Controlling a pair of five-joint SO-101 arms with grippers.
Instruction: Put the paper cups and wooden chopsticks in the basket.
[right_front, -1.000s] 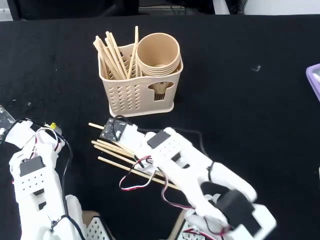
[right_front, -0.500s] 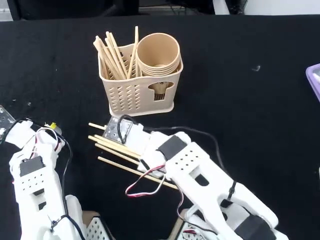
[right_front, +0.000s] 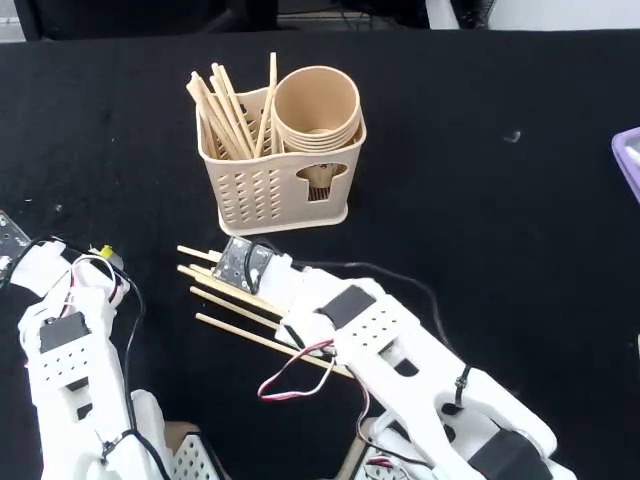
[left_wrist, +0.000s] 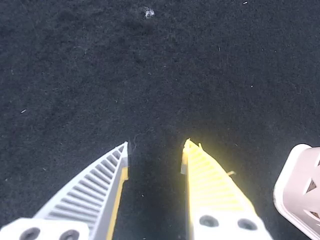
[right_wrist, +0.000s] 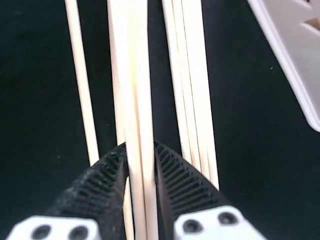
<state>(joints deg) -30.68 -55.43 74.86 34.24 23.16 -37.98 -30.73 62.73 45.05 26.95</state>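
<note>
Several loose chopsticks (right_front: 235, 330) lie fanned on the black table (right_front: 500, 250), between the basket (right_front: 270, 190) and the near edge, left of the middle. The right gripper (right_wrist: 140, 148) is down among them, its dark ribbed fingers clenched on a pair of sticks that run lengthwise between them, with a single stick lying apart on one side and a small bundle close on the other.

A second ago this arm was lower over the same spot. It has since risen a little, its wrist nudged slightly to the right, and the sticks' far ends have shifted a little with it.

The basket stands as before toward the far edge, left of centre, holding the stacked paper cups (right_front: 345, 125) and a sheaf of upright chopsticks (right_front: 225, 110) (leaning every which way).

The left gripper (left_wrist: 155, 144) has not moved: it hangs over bare cloth near the table's left edge, fingers spread and holding nothing.
</note>
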